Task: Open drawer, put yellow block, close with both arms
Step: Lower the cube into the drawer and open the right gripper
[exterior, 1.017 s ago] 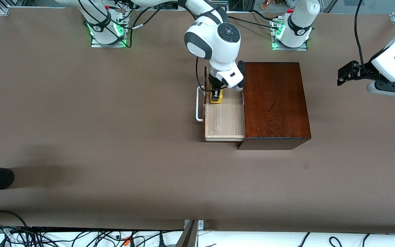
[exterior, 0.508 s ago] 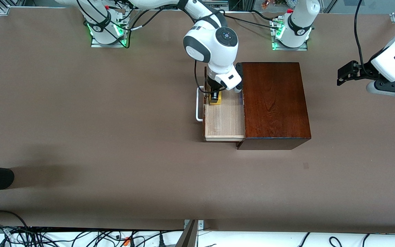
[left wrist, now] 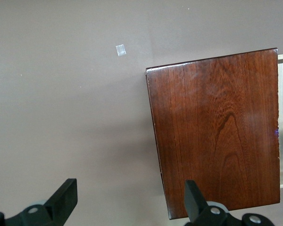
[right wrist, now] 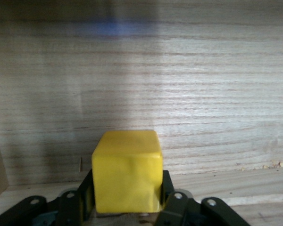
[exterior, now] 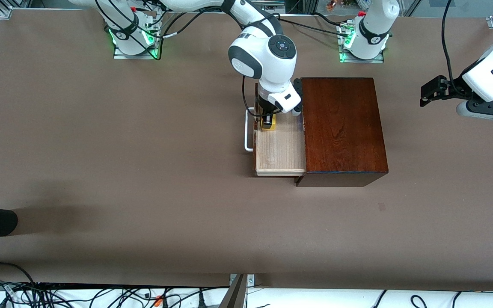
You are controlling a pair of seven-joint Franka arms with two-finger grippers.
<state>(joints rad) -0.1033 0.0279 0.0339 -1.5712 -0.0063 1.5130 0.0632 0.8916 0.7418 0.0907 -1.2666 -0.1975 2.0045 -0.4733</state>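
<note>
While the drawer point(exterior: 280, 147) stands open, right gripper point(exterior: 268, 122) pinches the yellow block point(exterior: 269, 124) inside it, near its front-wall corner | left gripper point(exterior: 432, 92) waits spread | left: release, close with 2 arms | right wrist view shows the block down low against the tray's pale wood.

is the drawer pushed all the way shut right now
No, the drawer is pulled out of the dark wooden box, its pale tray exposed.

Brown matte table point(exterior: 101, 149) w/ cable tangle point(exterior: 79, 295) along its near edge (evenly lit).
</note>
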